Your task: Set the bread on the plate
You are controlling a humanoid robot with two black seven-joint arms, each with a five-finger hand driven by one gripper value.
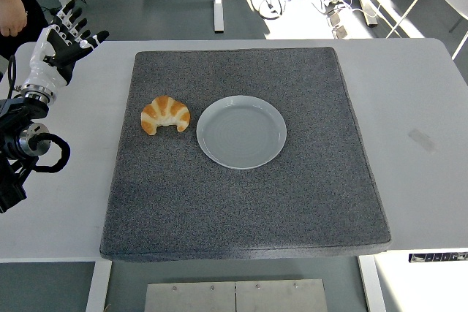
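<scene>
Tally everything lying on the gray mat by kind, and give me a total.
Croissant: 1
Plate: 1
Total: 2
</scene>
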